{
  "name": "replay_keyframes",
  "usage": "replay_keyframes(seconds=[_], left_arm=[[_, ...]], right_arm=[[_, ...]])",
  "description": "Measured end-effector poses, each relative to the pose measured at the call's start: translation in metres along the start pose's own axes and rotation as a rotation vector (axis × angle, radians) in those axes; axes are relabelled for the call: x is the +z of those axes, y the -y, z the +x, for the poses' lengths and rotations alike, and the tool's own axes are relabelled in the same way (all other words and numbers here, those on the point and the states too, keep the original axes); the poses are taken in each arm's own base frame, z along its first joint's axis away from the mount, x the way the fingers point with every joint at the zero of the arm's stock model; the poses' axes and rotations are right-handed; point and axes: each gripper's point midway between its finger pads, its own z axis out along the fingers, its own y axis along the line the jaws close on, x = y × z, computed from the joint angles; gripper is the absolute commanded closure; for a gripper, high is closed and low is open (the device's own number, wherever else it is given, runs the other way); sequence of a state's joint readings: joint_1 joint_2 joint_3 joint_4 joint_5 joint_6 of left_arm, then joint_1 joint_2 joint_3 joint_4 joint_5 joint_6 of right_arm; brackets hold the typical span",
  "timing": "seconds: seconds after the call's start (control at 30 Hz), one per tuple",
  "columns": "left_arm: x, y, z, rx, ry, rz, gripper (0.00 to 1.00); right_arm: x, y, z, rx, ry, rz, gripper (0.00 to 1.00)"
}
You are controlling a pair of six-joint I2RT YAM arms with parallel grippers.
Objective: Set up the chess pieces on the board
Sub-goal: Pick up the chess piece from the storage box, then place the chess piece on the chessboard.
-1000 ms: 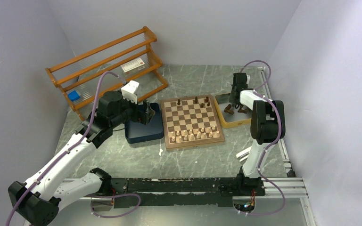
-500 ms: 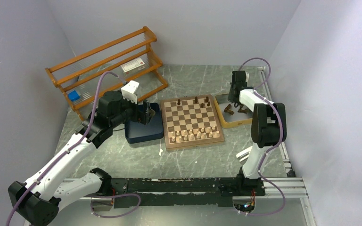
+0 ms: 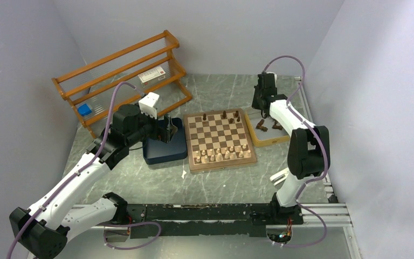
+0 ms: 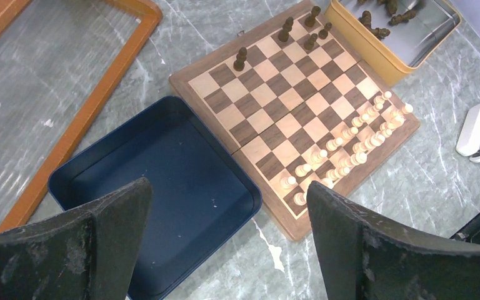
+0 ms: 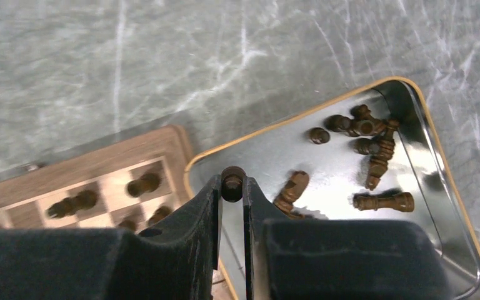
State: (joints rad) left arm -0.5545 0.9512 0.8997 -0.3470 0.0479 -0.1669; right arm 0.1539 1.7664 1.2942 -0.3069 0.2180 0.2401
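Change: right gripper (image 5: 232, 190) has risen off tray (image 5: 269, 150), closed on dark piece (image 5: 232, 180), now over tray's far-left corner beside board (image 3: 221, 141). Left gripper (image 4: 228, 194) wide open above blue tray (image 4: 162, 181). Placement on far rank likely next.

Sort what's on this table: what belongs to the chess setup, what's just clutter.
Job: board, pale pieces already on it, dark pieces in the yellow tin, one dark piece in the right gripper.
Lying about: blue tray, wooden rack, white stapler.
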Motion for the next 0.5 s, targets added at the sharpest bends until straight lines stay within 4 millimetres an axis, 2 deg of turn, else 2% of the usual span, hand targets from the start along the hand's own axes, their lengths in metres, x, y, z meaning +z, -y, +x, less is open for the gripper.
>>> replay_keyframes(seconds=[0.27, 0.5], left_arm=[[0.0, 0.0, 0.0, 0.0, 0.0, 0.0, 0.02], [0.0, 0.0, 0.0, 0.0, 0.0, 0.0, 0.02]], right_arm=[[-0.036, -0.05, -0.017, -0.029, 0.064, -0.121, 0.86], [-0.054, -0.104, 0.0, -0.072, 0.049, -0.231, 0.86]])
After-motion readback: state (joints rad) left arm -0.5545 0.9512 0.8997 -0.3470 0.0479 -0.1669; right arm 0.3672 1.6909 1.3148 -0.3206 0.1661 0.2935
